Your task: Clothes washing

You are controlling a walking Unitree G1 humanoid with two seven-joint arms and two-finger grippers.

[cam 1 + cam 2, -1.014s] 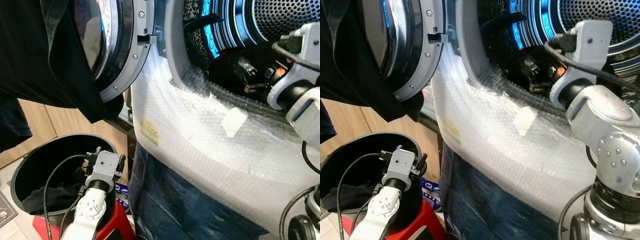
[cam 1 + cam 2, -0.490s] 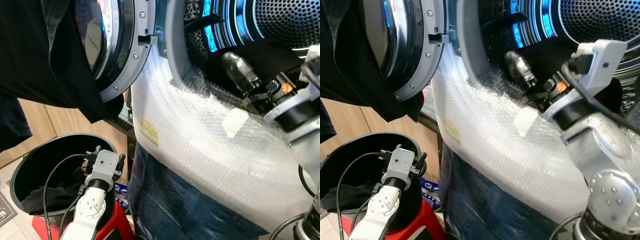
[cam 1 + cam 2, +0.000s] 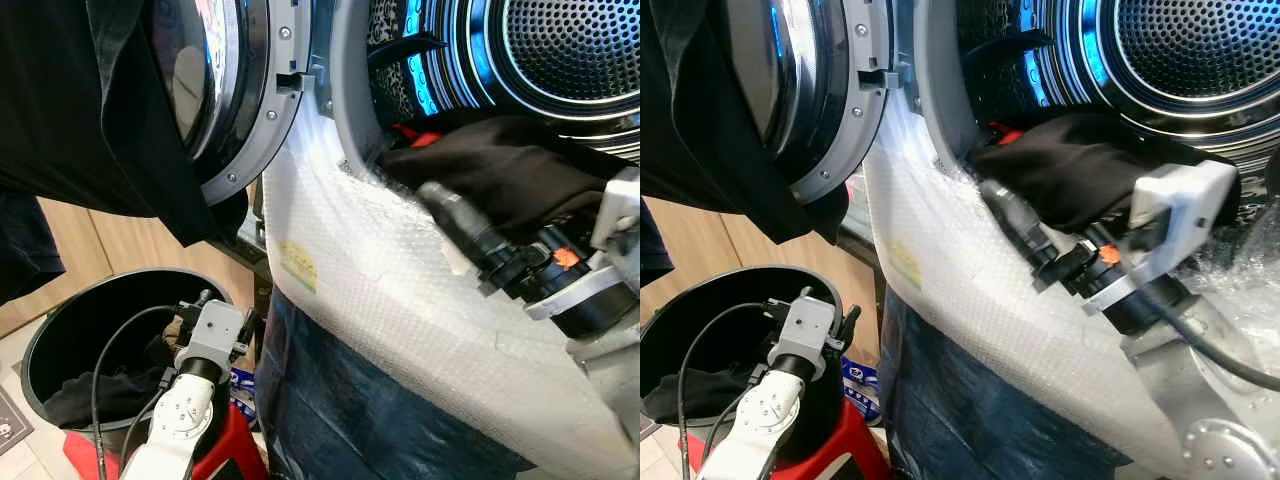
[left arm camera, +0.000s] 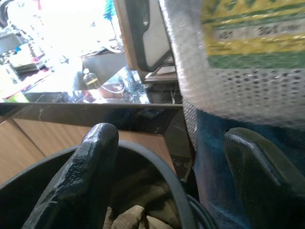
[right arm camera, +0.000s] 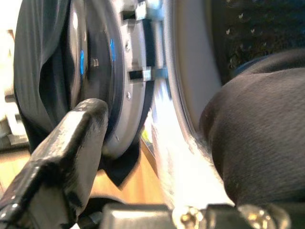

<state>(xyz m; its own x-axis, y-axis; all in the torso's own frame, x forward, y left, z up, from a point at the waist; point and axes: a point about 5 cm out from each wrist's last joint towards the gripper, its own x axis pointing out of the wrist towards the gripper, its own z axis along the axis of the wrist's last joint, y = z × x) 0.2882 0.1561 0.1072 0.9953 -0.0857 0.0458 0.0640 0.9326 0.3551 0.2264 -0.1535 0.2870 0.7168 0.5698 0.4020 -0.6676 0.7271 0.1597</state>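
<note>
change: right gripper (image 3: 1005, 205) has withdrawn from drum, jaws apart, empty | black garment (image 3: 1080, 175) now lies in drum mouth, upper right, near rim | left gripper (image 3: 190, 315) over black bin (image 3: 45, 340), lower left, jaws apart | meaning: load deposited; next garment due

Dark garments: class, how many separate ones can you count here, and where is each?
3. One garment hangs over the open washer door, one lies in the drum mouth, one lies in the black bin. More may be hidden.
</note>
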